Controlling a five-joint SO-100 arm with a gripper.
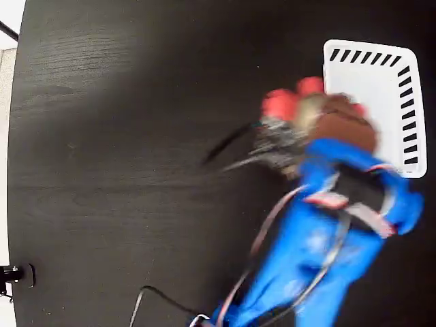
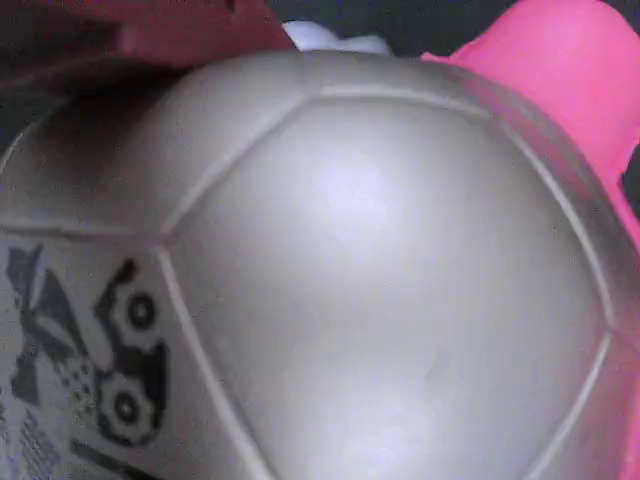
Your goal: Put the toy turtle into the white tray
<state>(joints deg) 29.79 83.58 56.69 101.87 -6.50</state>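
The blue arm hangs over the dark table with the toy turtle up off the surface, just at the left edge of the white tray in the fixed view. The whole front of the arm is smeared with motion blur, so the turtle reads only as red lumps around a tan-brown dome, overlapping the tray's near rim.

To finish this well, I'd say the turtle needs to travel a little further right until it sits over the tray's open middle rather than its slotted wall, then come down low before letting go — it looks squishy, and dropped from height onto the rim it could bounce out.

The gripper is hard to make out in the blur, and I can't pick out separate fingers. The wrist view is filled almost edge to edge by the turtle's pale shell, with the dark printed mark at lower left and a pink flipper at upper right — pressed that close to the lens and lifted clear of the table, it must be clamped in the jaws.
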